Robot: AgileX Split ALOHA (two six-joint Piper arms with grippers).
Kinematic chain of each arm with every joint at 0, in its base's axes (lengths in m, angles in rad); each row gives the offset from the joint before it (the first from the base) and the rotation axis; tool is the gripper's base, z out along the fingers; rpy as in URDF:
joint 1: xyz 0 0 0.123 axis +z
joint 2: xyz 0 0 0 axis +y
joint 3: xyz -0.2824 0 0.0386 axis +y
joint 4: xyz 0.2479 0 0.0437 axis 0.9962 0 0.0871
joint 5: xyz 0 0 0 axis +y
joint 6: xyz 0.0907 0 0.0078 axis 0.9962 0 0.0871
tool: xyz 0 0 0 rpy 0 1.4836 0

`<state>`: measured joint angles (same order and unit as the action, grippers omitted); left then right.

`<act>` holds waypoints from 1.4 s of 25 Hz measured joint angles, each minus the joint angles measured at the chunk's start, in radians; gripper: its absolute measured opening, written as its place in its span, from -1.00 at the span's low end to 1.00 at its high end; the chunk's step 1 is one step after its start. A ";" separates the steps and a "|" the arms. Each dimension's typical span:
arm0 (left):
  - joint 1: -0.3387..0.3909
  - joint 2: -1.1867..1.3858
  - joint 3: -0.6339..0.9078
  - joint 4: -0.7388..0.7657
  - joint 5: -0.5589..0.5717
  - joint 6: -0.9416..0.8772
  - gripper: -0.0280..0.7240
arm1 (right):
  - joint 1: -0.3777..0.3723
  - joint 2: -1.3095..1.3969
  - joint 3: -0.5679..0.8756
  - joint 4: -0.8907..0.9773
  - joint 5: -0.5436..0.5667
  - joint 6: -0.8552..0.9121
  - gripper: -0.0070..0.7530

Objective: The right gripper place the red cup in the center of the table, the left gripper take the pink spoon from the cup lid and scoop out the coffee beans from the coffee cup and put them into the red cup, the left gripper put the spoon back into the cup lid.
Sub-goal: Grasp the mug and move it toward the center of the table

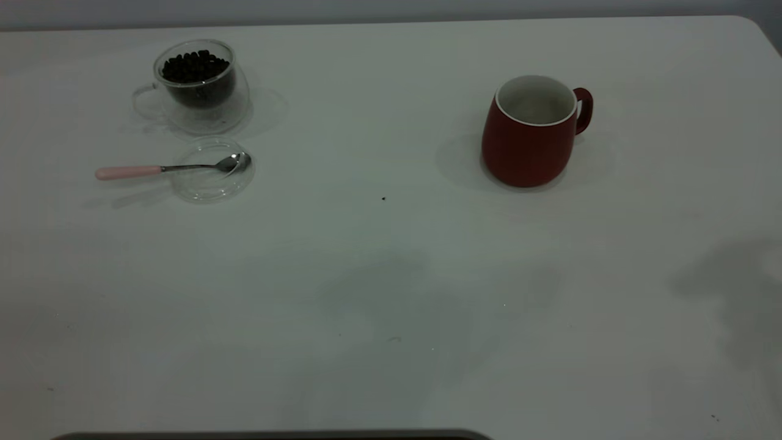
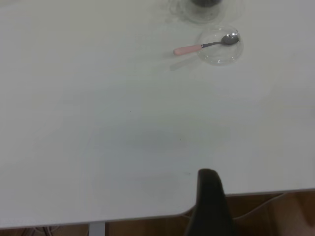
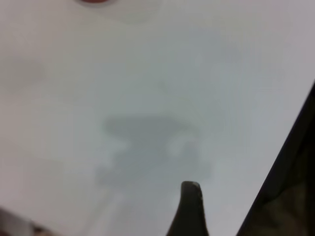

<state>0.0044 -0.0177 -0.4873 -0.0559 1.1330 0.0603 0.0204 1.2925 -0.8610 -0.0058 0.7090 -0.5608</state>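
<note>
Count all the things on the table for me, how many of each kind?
Cups: 2, the red cup and the coffee cup holding the coffee beans
Spoons: 1, the pink spoon
Lids: 1, the cup lid
Total: 4 things, counting the beans as part of their cup

Neither arm appears in the exterior view. In the left wrist view, the left gripper (image 2: 209, 196) shows only as one dark finger tip rising at 6 o'clock in that picture, held above the near edge of the surface (image 2: 123, 128); whether its jaws stand apart or together cannot be told. In the right wrist view, the right gripper (image 3: 191, 206) likewise shows as a single dark finger tip at 6 o'clock, hanging over the surface with its shadow spread beneath it. The spread of its jaws cannot be told either. Neither gripper holds anything that can be seen.
</note>
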 joint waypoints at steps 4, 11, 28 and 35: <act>0.000 0.000 0.000 0.000 0.000 0.000 0.64 | 0.000 0.269 -0.088 -0.015 -0.118 -0.105 0.81; 0.000 0.000 0.000 0.000 0.000 0.000 0.64 | 0.003 0.655 -0.271 -0.021 -0.162 -0.352 0.77; 0.000 0.000 0.000 0.000 0.000 0.000 0.64 | 0.218 0.959 -0.487 -0.041 -0.350 -0.539 0.69; 0.000 0.000 0.000 0.000 0.000 0.000 0.64 | 0.306 0.997 -0.496 -0.050 -0.411 -0.554 0.65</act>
<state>0.0044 -0.0177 -0.4873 -0.0559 1.1330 0.0603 0.3261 2.2893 -1.3565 -0.0555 0.2985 -1.1153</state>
